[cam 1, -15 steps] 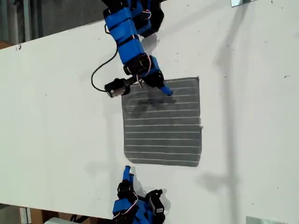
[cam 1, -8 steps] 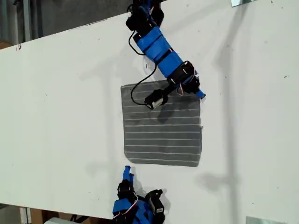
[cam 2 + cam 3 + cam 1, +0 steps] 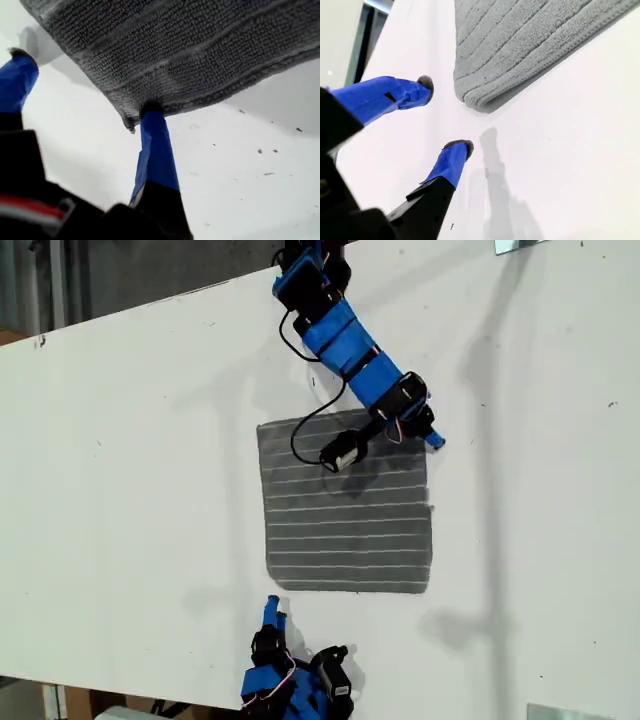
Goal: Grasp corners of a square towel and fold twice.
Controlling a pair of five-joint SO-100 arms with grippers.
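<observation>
The grey striped towel (image 3: 345,525) lies flat on the white table (image 3: 130,490). My first gripper (image 3: 430,438) reaches in from the exterior view's top and stands open at the towel's upper right corner there. In the first wrist view one blue fingertip (image 3: 152,117) touches the hem beside that corner (image 3: 127,119), while the other finger (image 3: 20,70) is far off over bare table. My second gripper (image 3: 271,608) is open just below the towel's lower left corner (image 3: 272,583) in the exterior view. Its fingers (image 3: 462,147) stay a short gap away from that corner (image 3: 475,102).
A black cable (image 3: 298,445) and the wrist camera (image 3: 340,451) of the first arm hang over the towel's upper part. The table's edge (image 3: 100,312) runs along the exterior view's upper left. Metal pieces sit at that view's top right (image 3: 520,245) and bottom right (image 3: 565,712).
The first arm swung from the towel's upper left corner across to its upper right corner in the exterior view, uncovering the upper left. The second arm has not moved.
</observation>
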